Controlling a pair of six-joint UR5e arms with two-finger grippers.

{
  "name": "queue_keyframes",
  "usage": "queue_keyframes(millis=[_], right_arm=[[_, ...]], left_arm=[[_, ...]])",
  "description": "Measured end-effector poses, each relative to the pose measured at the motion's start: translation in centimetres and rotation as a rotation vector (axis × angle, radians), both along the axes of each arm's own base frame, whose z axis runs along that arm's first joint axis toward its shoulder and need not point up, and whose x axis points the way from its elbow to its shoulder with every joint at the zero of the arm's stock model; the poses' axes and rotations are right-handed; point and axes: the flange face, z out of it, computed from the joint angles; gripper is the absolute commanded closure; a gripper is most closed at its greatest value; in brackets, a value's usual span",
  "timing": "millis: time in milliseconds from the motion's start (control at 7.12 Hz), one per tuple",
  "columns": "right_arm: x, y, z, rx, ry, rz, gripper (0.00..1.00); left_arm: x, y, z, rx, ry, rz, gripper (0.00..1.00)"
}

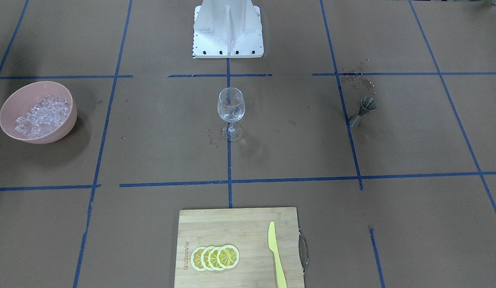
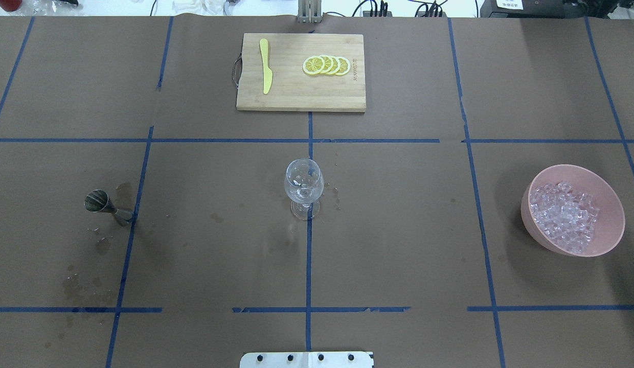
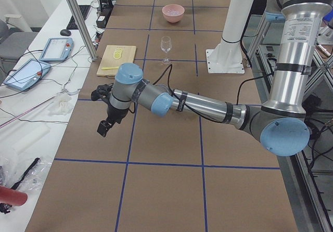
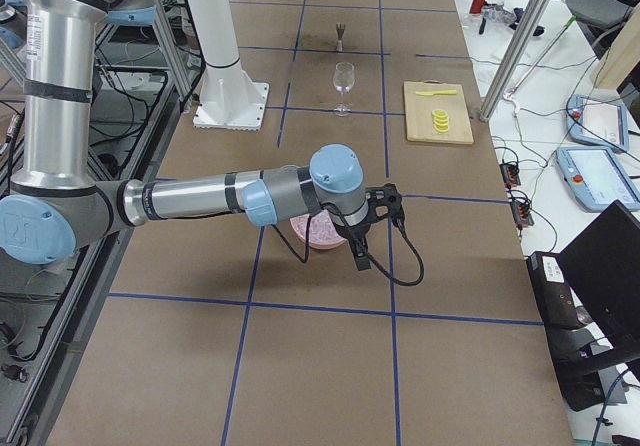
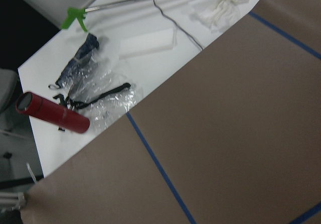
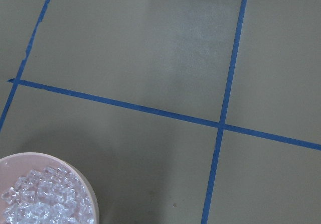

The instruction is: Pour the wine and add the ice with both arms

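Claws first: L claw [image 3: 104,127] hangs pointing down over the brown counter [image 2: 399,230] at its L end, well apart from the drinkware. It's released, not gripping anything. R claw [image 4: 359,257] hangs over the R end, near the pink bowl [image 2: 614,204]; same there, released and empty. Counts, overhead cam, L to R: 1 metal jigger [image 2: 103,204], upright, w/ wet spots [image 2: 74,283] nearby. 1 stemmed glass [image 2: 303,185], upright at centre on a blue tape line [image 2: 309,255]; wine level in it too faint to tell. 1 bowl at R holding the ice [image 2: 565,220], clear cubes, too many to count. Far edge: 1 wooden board [image 2: 296,97] w/ 1 yellow knife [image 2: 266,69] and 4 overlapping lemon slices [image 2: 327,65].
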Motion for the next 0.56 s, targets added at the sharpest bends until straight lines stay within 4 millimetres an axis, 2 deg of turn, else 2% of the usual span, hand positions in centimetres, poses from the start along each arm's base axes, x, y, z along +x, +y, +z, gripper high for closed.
queue_keyframes(millis=[281, 421, 561], right_arm=[[0.0, 0.0, 0.0, 0.001, 0.000, 0.000, 0.00], [0.0, -0.1, -0.1, 0.001, 0.000, 0.001, 0.00], [0.0, -0.1, -0.3, 0.005, -0.001, 0.001, 0.00]], left_arm=[[-0.1, 2.9, 4.6, -0.337, 0.056, 0.005, 0.00], [-0.3, 5.1, 6.5, -0.432, 0.106, -0.002, 0.00], [-0.5, 7.4, 7.4, -0.475, 0.189, -0.008, 0.00]])
